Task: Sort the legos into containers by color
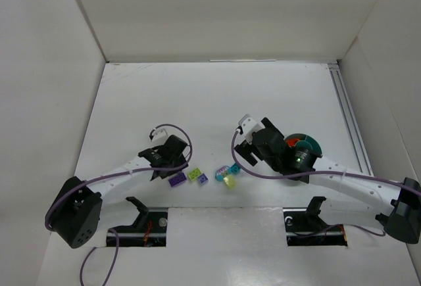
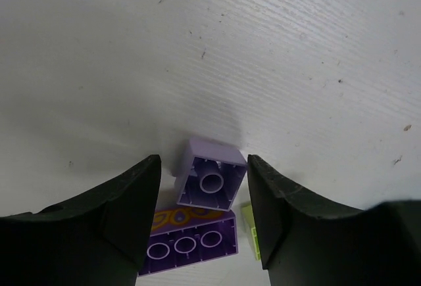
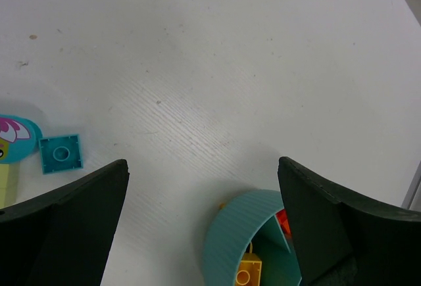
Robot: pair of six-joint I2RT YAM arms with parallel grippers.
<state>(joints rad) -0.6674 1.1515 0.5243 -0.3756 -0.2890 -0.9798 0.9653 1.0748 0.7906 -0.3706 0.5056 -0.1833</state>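
My left gripper [image 1: 169, 162] [image 2: 204, 161] is open and low over the table. Its fingers [image 2: 125, 214] straddle a lilac brick [image 2: 210, 179] lying hollow side up; I cannot tell if they touch it. A longer purple brick [image 2: 191, 240] [image 1: 176, 180] and a lime green brick [image 2: 248, 230] [image 1: 195, 175] lie just beside it. My right gripper [image 1: 258, 143] [image 3: 202, 164] is open and empty above bare table, next to the teal divided bowl [image 3: 233, 237] [image 1: 314, 146]. The bowl holds a yellow brick [image 3: 248, 273] and an orange one [image 3: 283, 221].
Between the arms lie a small purple brick [image 1: 204, 179], a teal piece with pink print [image 1: 223, 169] [image 3: 16, 138], a teal square brick [image 1: 234, 169] [image 3: 60, 153] and a translucent yellow brick [image 1: 229, 181]. White walls enclose the table; a rail [image 1: 348, 115] runs along the right.
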